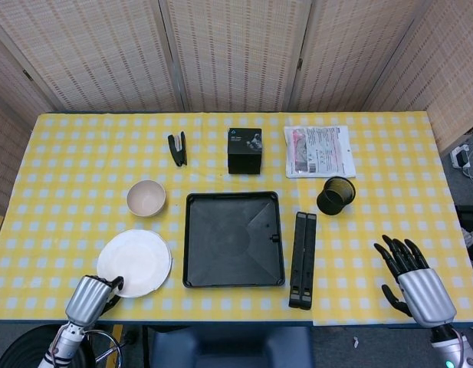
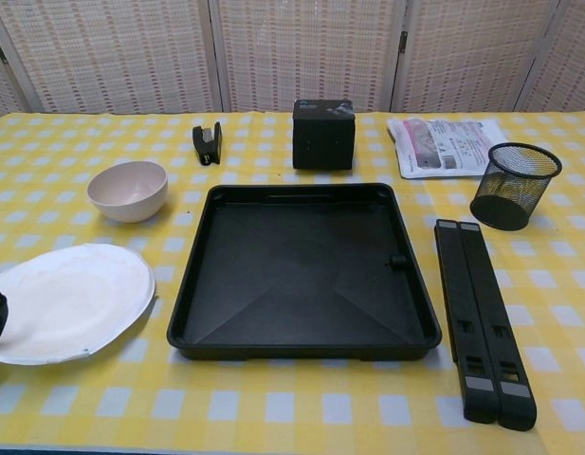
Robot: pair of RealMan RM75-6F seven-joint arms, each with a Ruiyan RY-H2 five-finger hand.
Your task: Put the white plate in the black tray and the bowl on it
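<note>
left hand (image 1: 89, 297) gripping white plate (image 1: 136, 263)

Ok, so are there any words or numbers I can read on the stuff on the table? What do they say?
None can be read as it stands.
Black box: a small pale mark and picture on its top, too small to read.
White packet: pink and dark print, too blurred to read.
White plate, bowl, black tray, stapler, mesh cup: no writing shows.
</note>
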